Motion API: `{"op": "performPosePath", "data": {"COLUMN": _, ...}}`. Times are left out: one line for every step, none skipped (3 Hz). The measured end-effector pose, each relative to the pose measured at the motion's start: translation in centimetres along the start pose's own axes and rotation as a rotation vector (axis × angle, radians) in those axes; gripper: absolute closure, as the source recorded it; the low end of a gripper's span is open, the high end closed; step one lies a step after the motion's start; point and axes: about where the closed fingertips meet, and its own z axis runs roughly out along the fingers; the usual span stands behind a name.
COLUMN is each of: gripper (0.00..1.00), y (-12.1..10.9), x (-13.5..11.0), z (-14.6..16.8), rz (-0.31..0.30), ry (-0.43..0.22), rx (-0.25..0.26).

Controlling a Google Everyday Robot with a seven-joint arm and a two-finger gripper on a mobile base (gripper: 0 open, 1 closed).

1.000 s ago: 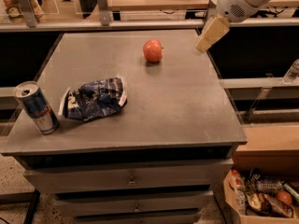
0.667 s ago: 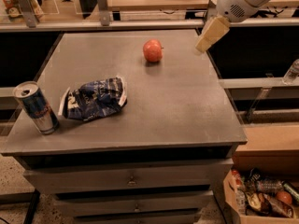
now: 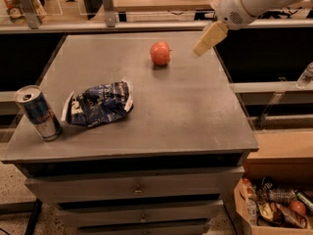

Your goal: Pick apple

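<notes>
The apple [image 3: 160, 53] is small, round and red-orange. It sits on the far middle of the grey table top [image 3: 186, 111]. My gripper [image 3: 204, 44] hangs from the white arm [image 3: 249, 4] at the upper right. It is above the table's far right part, a short way to the right of the apple and not touching it. It holds nothing that I can see.
A blue and silver drink can [image 3: 38, 112] stands at the table's front left. A crumpled blue snack bag [image 3: 99, 104] lies beside it. A cardboard box of snacks [image 3: 274, 207] sits on the floor at the lower right. Drawers [image 3: 137, 189] are below the table top.
My gripper has moved a little to the left, closer to the apple. The apple, can and bag have not moved.
</notes>
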Motion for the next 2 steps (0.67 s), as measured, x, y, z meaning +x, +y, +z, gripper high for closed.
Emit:
{"op": "performPosePath", "data": {"gripper": 0.00, "y": -0.3, "x": -0.6, "z": 3.3, "rz": 0.035, "ry": -0.078, "rx": -0.028}}
{"op": "performPosePath", "data": {"gripper": 0.00, "y": -0.5, "x": -1.0, "z": 6.6, "rz": 0.084, "ry": -0.148, "rx": -0.050}}
